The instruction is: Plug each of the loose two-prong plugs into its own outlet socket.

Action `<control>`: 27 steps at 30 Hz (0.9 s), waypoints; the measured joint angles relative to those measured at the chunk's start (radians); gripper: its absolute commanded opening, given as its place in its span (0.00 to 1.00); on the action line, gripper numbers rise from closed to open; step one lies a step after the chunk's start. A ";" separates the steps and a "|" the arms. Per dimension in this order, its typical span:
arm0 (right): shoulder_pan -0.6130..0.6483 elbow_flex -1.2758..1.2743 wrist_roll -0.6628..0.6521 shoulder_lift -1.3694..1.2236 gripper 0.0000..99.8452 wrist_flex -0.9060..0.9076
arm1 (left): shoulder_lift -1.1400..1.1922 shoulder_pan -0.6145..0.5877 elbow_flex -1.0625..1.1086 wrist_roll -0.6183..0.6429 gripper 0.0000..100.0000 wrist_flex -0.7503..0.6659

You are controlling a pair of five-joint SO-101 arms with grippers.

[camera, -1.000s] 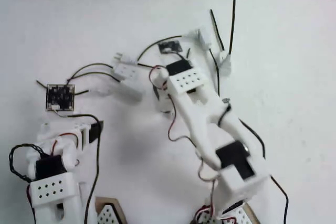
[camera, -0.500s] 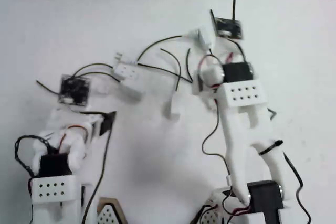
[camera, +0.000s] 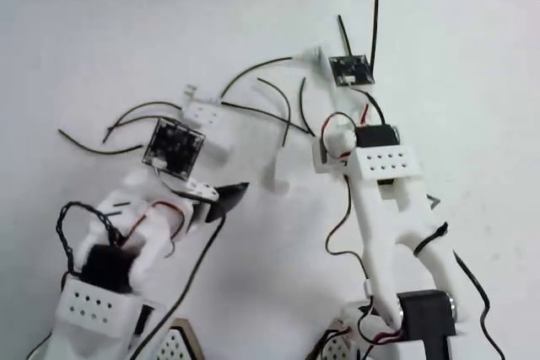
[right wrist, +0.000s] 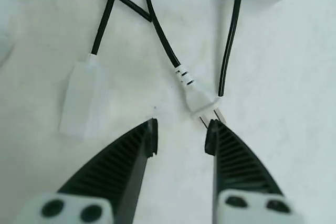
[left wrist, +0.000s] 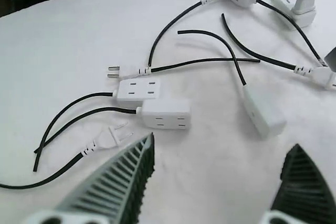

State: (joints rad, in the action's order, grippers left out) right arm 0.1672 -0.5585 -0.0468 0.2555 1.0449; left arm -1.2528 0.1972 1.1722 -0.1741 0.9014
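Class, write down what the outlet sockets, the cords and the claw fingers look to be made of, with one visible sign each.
Outlet sockets: probably moulded white plastic, smooth, faintly glossy, with crisp slots. Cords: likely black rubbery insulation, matte, lying in bends. Claw fingers: seemingly hard dark plastic, matte, ribbed in fine ridges.
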 measured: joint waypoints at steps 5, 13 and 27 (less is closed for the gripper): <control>-0.002 0.167 -0.055 -0.163 0.16 0.101 | 0.204 0.000 -0.110 0.009 0.37 0.000; -0.035 0.609 -0.112 -0.546 0.16 0.331 | 0.557 0.000 -0.199 0.009 0.37 -0.003; -0.035 1.007 -0.121 -0.918 0.16 0.609 | 0.575 0.000 -0.184 0.009 0.37 -0.037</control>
State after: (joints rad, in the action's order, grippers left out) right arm 0.1320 0.4480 -0.1680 -0.6621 1.6540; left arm -0.6774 0.1972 0.9881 -0.1649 0.8646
